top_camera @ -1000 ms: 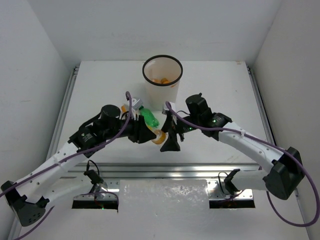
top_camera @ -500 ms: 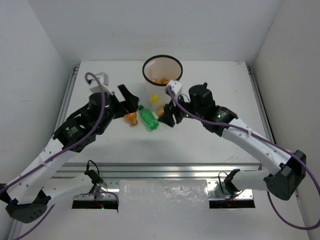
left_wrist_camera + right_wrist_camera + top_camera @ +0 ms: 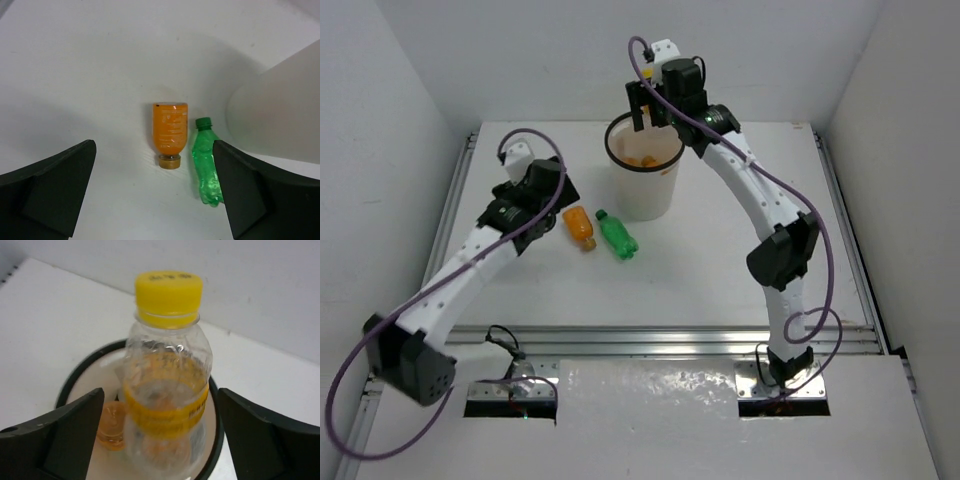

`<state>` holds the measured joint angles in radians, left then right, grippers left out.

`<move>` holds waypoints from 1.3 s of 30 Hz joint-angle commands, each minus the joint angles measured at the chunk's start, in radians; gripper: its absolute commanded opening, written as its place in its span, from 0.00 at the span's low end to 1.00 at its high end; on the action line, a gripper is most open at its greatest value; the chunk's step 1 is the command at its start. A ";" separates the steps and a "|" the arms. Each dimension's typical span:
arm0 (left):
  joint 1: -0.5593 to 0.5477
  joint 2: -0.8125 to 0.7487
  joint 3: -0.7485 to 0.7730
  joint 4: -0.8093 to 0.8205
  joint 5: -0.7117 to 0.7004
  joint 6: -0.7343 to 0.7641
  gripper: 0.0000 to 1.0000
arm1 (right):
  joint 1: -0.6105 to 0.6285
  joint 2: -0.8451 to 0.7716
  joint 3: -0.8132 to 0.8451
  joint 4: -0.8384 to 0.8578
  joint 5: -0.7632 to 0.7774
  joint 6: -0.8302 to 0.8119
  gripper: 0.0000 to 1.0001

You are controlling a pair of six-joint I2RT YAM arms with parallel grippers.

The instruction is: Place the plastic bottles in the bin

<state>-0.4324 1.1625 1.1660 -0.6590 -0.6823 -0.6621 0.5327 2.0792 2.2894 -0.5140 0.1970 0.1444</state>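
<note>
My right gripper [image 3: 650, 112] hangs over the bin [image 3: 647, 200], a tall white bucket with a black rim. Its jaws are open. A clear plastic bottle [image 3: 167, 380] with a yellow cap and yellow band sits between the fingers with a gap on each side, its lower part blurred above the bin's rim [image 3: 70, 382]. An orange bottle [image 3: 111, 422] lies inside the bin. My left gripper [image 3: 152, 190] is open above the table. Ahead of it lie an orange bottle [image 3: 170, 132] and a green bottle [image 3: 206, 167], side by side, left of the bin [image 3: 280, 110].
From above, the orange bottle [image 3: 579, 227] and green bottle [image 3: 618, 235] lie just left of the bin's foot. White walls close the table on three sides. A metal rail runs along the near edge.
My right arm rose from over the table to above the bin with the clear bottle, and its jaws have opened. My left arm moved forward and to the left.
</note>
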 commanded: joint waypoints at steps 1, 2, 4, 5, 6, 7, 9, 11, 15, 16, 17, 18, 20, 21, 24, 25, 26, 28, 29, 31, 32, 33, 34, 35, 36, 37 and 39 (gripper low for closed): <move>0.044 0.113 0.015 0.099 0.101 0.047 1.00 | 0.004 0.033 0.053 -0.120 0.048 -0.028 0.99; 0.049 0.140 0.023 0.105 0.108 0.047 1.00 | 0.004 0.010 0.024 -0.106 0.039 -0.029 0.99; 0.061 0.210 0.047 0.117 0.125 0.051 1.00 | 0.004 -0.040 -0.042 -0.063 0.029 -0.025 0.99; 0.066 0.230 0.050 0.127 0.132 0.053 1.00 | 0.003 -0.085 -0.050 -0.060 0.015 -0.020 0.99; 0.070 0.249 0.050 0.154 0.157 0.061 1.00 | 0.004 -0.103 -0.051 -0.072 0.015 -0.014 0.99; 0.076 0.288 0.057 0.156 0.167 0.058 1.00 | 0.004 -0.144 -0.050 -0.083 0.012 -0.002 0.99; 0.081 0.322 0.054 0.176 0.197 0.050 1.00 | 0.009 -0.195 -0.068 -0.109 -0.010 0.014 0.99; 0.084 0.362 0.037 0.209 0.211 0.047 1.00 | 0.013 -0.313 -0.178 -0.103 -0.060 0.041 0.99; 0.086 0.436 0.006 0.274 0.263 0.045 0.98 | 0.030 -0.539 -0.500 0.033 -0.138 0.069 0.99; 0.087 0.465 -0.002 0.285 0.263 0.041 0.97 | 0.032 -0.574 -0.618 0.058 -0.154 0.083 0.99; 0.089 0.482 -0.014 0.304 0.265 0.041 0.97 | 0.033 -0.608 -0.672 0.083 -0.168 0.087 0.99; 0.089 0.494 -0.019 0.314 0.274 0.039 0.96 | 0.036 -0.658 -0.717 0.119 -0.188 0.090 0.99; 0.089 0.522 -0.047 0.347 0.279 0.029 0.95 | 0.039 -0.692 -0.815 0.143 -0.192 0.104 0.99; 0.090 0.525 -0.064 0.372 0.283 0.029 0.94 | 0.042 -0.715 -0.838 0.147 -0.214 0.104 0.99; 0.096 0.574 -0.091 0.406 0.282 0.021 0.89 | 0.055 -0.743 -0.915 0.158 -0.260 0.109 0.99; 0.101 0.586 -0.092 0.406 0.282 0.018 0.87 | 0.056 -0.746 -0.927 0.158 -0.264 0.112 0.99; 0.101 0.597 -0.095 0.409 0.285 0.016 0.84 | 0.058 -0.752 -0.935 0.158 -0.268 0.115 0.99; 0.104 0.614 -0.114 0.418 0.290 0.015 0.65 | 0.067 -0.766 -0.956 0.163 -0.278 0.116 0.99; 0.104 0.612 -0.121 0.418 0.290 0.010 0.56 | 0.072 -0.772 -0.966 0.164 -0.284 0.118 0.99; 0.104 0.576 -0.162 0.417 0.287 0.002 0.28 | 0.072 -0.789 -0.992 0.169 -0.310 0.130 0.99; 0.104 0.551 -0.178 0.412 0.285 0.002 0.19 | 0.072 -0.794 -1.001 0.172 -0.320 0.138 0.99; 0.104 0.484 -0.196 0.401 0.285 -0.001 0.12 | 0.072 -0.798 -1.021 0.175 -0.327 0.153 0.99; 0.100 0.441 -0.241 0.389 0.290 0.002 0.01 | 0.072 -0.807 -1.030 0.178 -0.343 0.164 0.99; 0.095 0.331 -0.265 0.386 0.328 0.010 0.00 | 0.072 -0.811 -1.050 0.189 -0.397 0.179 0.99; 0.069 0.260 -0.328 0.416 0.355 0.037 0.00 | 0.072 -0.811 -1.061 0.207 -0.447 0.205 0.99; 0.052 0.193 -0.363 0.447 0.438 0.065 0.00 | 0.072 -0.806 -1.067 0.221 -0.543 0.219 0.99; -0.007 -0.028 -0.461 0.521 0.539 0.152 0.00 | 0.072 -0.797 -1.073 0.245 -0.615 0.269 0.99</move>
<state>-0.3683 1.3861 0.7780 -0.2646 -0.3019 -0.6147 0.5987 1.2911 1.2274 -0.3656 -0.2314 0.3252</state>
